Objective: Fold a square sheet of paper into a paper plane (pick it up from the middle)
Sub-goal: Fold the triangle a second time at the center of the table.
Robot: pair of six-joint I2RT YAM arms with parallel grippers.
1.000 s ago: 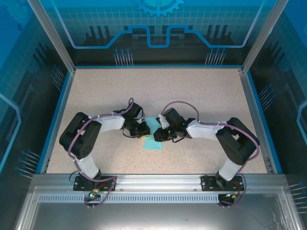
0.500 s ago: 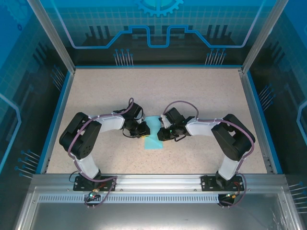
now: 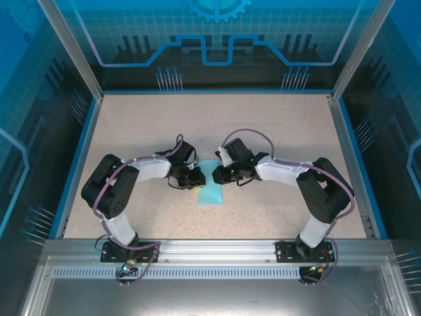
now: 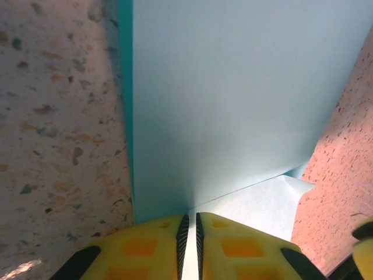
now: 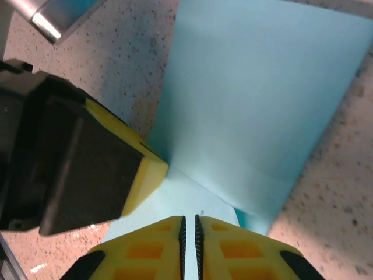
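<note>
Over the square sheet of paper (image 3: 210,193), part-folded at the middle of the counter (image 3: 276,131), the left gripper (image 4: 189,219) and right gripper (image 5: 188,220) are each slightly open near a fold. A sharp crease likely needs firm, even pressure and aligned edges.

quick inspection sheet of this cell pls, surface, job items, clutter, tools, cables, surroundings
surface: speckled beige table, blue-edged, no marks seen
job's things: light-blue square sheet of paper lying mid-table between the arms, partly folded, one flap creased over
clutter: nothing seen
grippers: left tool slightly open at the sheet's raised fold; right tool slightly open, over the paper, not pinching
cables: purple cables loop along both arms, clear of the paper
surroundings: blue see-through walls on three sides; metal rail at the near edge
</note>
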